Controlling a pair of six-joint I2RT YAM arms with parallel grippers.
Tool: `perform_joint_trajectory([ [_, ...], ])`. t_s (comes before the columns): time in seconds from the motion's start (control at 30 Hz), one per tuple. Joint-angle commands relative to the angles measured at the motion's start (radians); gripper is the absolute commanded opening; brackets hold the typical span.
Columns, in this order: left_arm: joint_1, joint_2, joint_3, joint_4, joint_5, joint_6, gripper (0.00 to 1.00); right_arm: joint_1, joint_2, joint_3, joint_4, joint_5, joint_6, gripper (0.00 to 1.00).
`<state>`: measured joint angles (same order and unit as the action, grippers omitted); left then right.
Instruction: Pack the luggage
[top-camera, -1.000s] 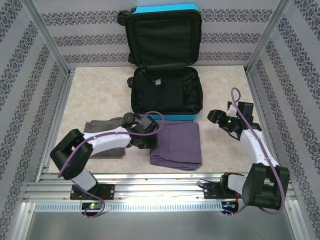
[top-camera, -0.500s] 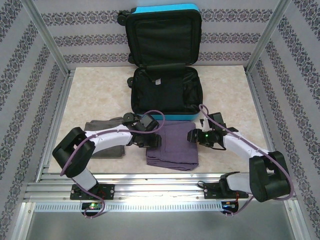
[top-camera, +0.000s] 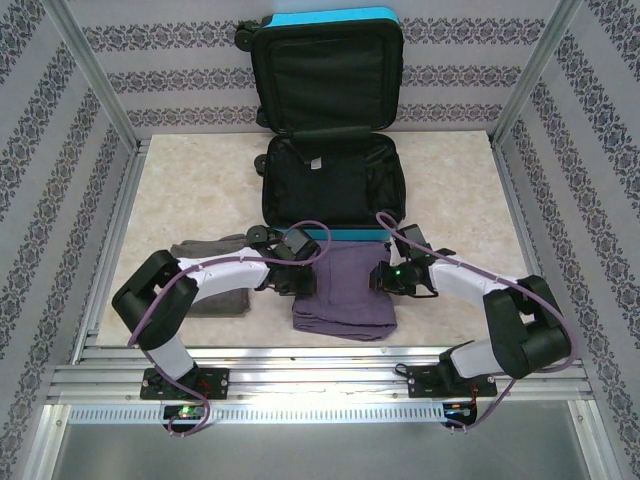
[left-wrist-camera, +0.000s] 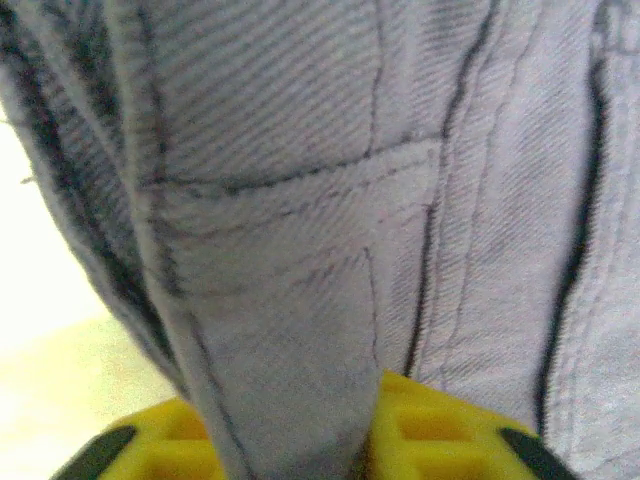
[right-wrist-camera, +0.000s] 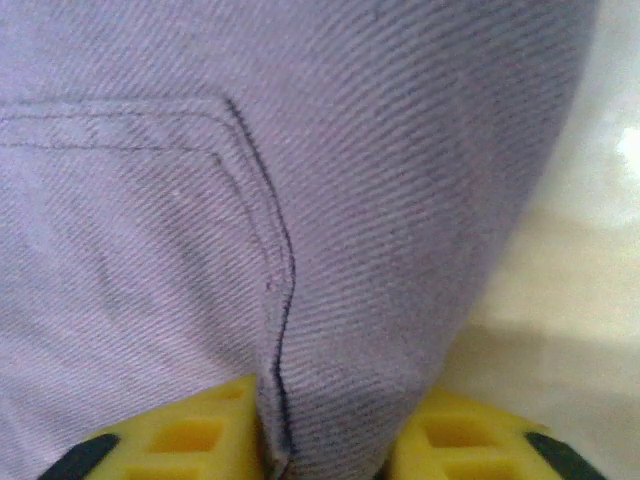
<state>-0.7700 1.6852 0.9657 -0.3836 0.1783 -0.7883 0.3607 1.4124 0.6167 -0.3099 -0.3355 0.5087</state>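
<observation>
**Both grippers pinched on the purple garment; luggage open just beyond them**

Left gripper (left-wrist-camera: 300, 425): the yellow fingers (left-wrist-camera: 435, 432) are closed on a raised fold of the purple garment (top-camera: 345, 295). In the left wrist view the cloth runs down between the pads and touches both. A stitched seam and pocket line sit just ahead of the fingertips. A strip of pale table (top-camera: 200, 190) shows to the left of the fold.

Right gripper (right-wrist-camera: 325, 425): its yellow fingers (right-wrist-camera: 190, 440) are clamped on a ridge of the same garment, close to the cloth's right edge. A curved pocket seam runs out from between the pads. Bare table lies immediately to the right of the grip.

From above, the two grippers face each other across the garment, left on its left edge and right on its right edge. The cloth lies flat and folded between them on the table.

A grey garment (top-camera: 192, 252) lies outboard of the left gripper, partly under the left arm, and just beside the purple one.

Just past both grippers is the luggage (top-camera: 330, 185). It is open, the base flat on the table with its black lining up. Its turquoise near wall is close to the garment's far edge; I cannot tell whether they touch. The lid (top-camera: 325, 70) stands upright at the far side of the base.
</observation>
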Motion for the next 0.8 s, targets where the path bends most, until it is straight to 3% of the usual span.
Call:
perform_joint_trajectory([
  [0.0,0.009,-0.008,-0.01,-0.001,0.019,0.021,0.08,0.013,-0.003,0.03,-0.031,-0.003,-0.026,0.19],
  [0.07,0.011,-0.046,0.003,-0.044,0.004,0.065,0.01,0.014,-0.03,0.051,-0.061,-0.006,-0.042,0.1],
  [0.17,0.02,-0.106,0.03,-0.105,-0.003,0.107,0.0,0.015,-0.091,0.096,-0.128,-0.007,-0.058,0.0],
  [0.27,0.047,-0.16,0.073,-0.168,0.011,0.12,0.0,0.015,-0.172,0.152,-0.188,-0.02,-0.068,0.0],
  [0.43,0.119,-0.236,0.157,-0.199,0.126,0.127,0.0,0.008,-0.249,0.278,-0.282,-0.062,-0.082,0.0],
  [0.6,0.193,-0.272,0.263,-0.216,0.215,0.155,0.0,-0.006,-0.242,0.417,-0.313,-0.137,-0.095,0.0],
  [0.77,0.27,-0.244,0.398,-0.213,0.216,0.205,0.0,-0.054,-0.167,0.558,-0.283,-0.181,-0.106,0.0],
])
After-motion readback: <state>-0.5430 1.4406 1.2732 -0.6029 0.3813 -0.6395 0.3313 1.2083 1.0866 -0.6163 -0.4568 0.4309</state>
